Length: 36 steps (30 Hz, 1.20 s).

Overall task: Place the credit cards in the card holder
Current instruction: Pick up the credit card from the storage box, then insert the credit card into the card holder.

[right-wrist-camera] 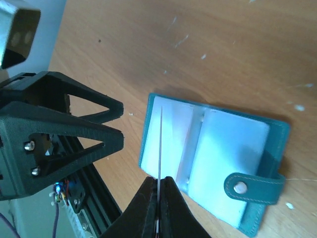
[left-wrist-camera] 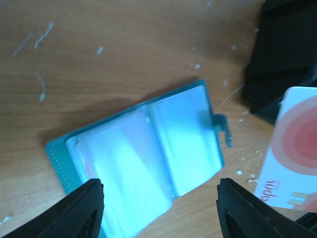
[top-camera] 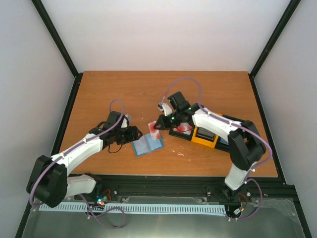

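The teal-blue card holder [top-camera: 147, 145] lies open flat on the table, its clear pockets up; it also shows in the left wrist view [left-wrist-camera: 143, 153] and the right wrist view [right-wrist-camera: 213, 158]. My right gripper [right-wrist-camera: 158, 186] is shut on a red-and-white credit card [top-camera: 155, 130], held on edge above the holder's right page; its printed face shows in the left wrist view [left-wrist-camera: 292, 158]. My left gripper [left-wrist-camera: 158, 198] is open and empty, hovering at the holder's left side [top-camera: 133, 134]. Another red card [top-camera: 184, 128] lies in the tray.
A black-and-yellow compartment tray [top-camera: 205, 136] stands right of the holder, under the right arm. The left gripper's open fingers [right-wrist-camera: 64, 129] are close to the holder's left edge. The table's front rail [top-camera: 173, 181] runs just below.
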{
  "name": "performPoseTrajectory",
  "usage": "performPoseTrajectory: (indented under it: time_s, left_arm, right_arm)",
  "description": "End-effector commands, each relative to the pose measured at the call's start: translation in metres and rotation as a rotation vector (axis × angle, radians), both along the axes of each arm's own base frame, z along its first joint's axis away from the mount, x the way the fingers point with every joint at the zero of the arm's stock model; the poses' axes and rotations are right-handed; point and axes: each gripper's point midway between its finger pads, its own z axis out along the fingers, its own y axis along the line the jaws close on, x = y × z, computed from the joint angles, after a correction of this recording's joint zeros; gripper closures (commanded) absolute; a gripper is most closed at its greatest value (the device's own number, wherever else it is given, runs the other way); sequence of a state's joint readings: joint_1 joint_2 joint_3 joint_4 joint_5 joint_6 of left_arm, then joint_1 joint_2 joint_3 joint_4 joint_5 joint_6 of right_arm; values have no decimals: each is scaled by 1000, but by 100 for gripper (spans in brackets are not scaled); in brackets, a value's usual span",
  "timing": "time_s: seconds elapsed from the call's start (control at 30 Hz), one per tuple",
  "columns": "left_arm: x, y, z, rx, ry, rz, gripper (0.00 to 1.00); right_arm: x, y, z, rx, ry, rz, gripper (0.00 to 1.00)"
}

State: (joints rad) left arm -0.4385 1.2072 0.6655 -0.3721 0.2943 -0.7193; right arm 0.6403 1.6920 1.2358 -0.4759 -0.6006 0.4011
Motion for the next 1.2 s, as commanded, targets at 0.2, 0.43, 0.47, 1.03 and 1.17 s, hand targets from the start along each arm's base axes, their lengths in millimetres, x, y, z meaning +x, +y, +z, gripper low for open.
performPoseTrajectory:
  time_s: [0.2,0.43,0.47,1.03,1.17]
  left_arm:
    - [-26,21,-46,117,233,73,44]
    - [-38,24,-63,146,296,51,45]
    - [-40,24,-64,144,302,42,46]
    - [-43,24,-74,153,338,47,59]
    - [-44,26,-76,160,339,47,64]
  right_arm:
    - [-20,25,-59,37,135,105,97]
    - [-21,35,-86,-1,145,95,97]
    - [-19,35,-88,0,151,85,97]
    - [-27,40,-115,-25,303,85,97]
    - [-26,46,-107,19,304,85,97]
